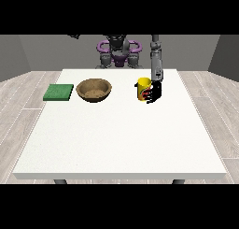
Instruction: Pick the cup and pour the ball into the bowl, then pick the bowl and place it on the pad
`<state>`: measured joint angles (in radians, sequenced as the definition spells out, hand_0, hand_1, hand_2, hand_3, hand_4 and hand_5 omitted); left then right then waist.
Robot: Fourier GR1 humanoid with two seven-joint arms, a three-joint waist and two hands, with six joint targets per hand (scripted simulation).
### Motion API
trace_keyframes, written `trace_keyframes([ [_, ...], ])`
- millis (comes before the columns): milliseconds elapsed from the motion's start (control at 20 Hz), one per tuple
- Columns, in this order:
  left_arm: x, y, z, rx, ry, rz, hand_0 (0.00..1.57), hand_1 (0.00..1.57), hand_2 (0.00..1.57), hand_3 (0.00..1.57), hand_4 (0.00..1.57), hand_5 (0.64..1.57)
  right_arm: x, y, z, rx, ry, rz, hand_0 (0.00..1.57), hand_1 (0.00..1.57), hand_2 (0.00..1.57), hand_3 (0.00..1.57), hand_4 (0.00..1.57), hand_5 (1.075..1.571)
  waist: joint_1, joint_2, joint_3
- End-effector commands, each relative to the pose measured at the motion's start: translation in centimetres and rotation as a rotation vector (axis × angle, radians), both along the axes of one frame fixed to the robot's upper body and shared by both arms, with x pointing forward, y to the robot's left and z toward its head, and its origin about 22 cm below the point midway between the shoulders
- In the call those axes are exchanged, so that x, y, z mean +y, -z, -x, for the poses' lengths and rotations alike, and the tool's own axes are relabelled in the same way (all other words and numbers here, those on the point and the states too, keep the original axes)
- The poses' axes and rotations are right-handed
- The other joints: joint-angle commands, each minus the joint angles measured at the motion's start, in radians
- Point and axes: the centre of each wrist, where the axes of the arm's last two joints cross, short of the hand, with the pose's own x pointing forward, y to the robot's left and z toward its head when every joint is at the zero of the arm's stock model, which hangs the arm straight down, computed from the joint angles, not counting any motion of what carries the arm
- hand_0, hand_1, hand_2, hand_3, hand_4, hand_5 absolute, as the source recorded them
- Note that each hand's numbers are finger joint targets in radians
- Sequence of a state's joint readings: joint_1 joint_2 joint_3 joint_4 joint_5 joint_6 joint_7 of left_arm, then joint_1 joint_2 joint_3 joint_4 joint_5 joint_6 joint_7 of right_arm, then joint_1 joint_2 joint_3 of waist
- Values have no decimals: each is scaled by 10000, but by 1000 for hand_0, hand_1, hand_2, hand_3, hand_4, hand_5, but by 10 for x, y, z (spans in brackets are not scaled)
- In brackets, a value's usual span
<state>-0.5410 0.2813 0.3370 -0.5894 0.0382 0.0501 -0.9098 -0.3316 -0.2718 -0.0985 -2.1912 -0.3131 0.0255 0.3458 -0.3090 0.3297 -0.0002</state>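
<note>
White table (116,144) lies bare toward its near edge; hand at the view's right (154,93) is beside the yellow cup (143,88), fingers not closed round it.

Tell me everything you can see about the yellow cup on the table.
The yellow cup stands upright on the white table, right of the brown bowl in the view. It looks like a mug with a red and dark design on its side. The black hand at the view's right is against its side. Its inside and any ball cannot be seen.

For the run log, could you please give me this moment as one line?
phase: reaching cup | robot hand at view's right: beside yellow cup, upright | bowl: between cup and green pad, not on pad
</note>
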Motion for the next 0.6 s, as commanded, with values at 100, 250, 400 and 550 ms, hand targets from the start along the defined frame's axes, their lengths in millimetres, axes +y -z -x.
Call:
trace_keyframes([
  [100, -10, 7, -3, 218, -981, -1366, 1322, 1322, 1571, 1571, 1067, 1487, -16, -8, 6, 122, -69, -42, 0, 0, 0, 0, 73, 1562, -199, -101, -4],
  [250, -22, 12, -2, 285, -519, -1885, 1335, 1335, 1571, 1571, 1053, 1478, -34, -8, -3, 692, 254, -289, 0, 0, 0, 0, 105, 1559, 235, -820, 0],
  [400, -51, -7, -22, 913, -536, -2811, 1342, 1342, 1571, 1571, 1105, 1500, -44, 33, -21, 1585, 512, -403, 0, 0, 0, 0, 152, 1558, 516, -1725, 19],
  [550, -79, -13, -33, 1117, -690, -3755, 1360, 1360, 1571, 1571, 1119, 1499, -41, 21, -24, 1994, 777, -487, 0, 0, 0, 0, 189, 1558, 567, -2076, 9],
])
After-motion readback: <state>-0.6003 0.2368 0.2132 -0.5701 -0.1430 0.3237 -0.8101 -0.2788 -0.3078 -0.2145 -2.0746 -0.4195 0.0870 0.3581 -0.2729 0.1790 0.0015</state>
